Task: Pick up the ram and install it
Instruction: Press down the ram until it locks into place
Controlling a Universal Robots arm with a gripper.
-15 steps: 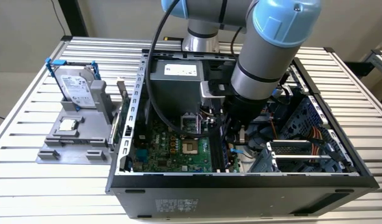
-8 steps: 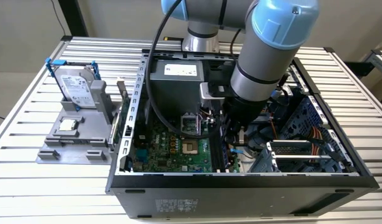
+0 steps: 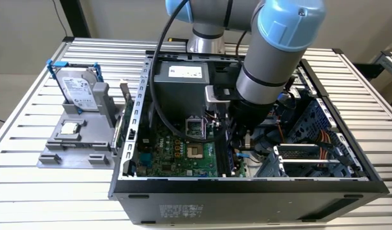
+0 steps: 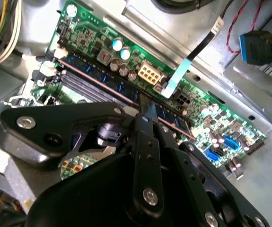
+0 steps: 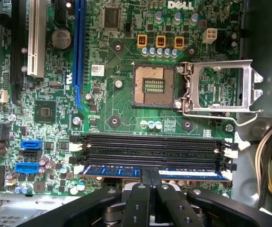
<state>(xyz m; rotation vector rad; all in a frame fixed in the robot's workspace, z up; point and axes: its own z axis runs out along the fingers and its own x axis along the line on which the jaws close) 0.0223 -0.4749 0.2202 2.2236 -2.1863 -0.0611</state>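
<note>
claw (image 5: 150,182) clamped on ram (image 5: 112,170), fingertips (image 4: 147,111) pinching its middle, stick seated in motherboard (image 5: 121,99) slot.

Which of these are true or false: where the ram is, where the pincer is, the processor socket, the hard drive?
1. The ram lies along a memory slot on the motherboard. True.
2. The pincer hovers over the gray tray. False: it is at the ram, inside the computer case.
3. The processor socket holds a chip. False: it is bare, its latch frame swung open.
4. The hard drive stands outside the case. True.
</note>
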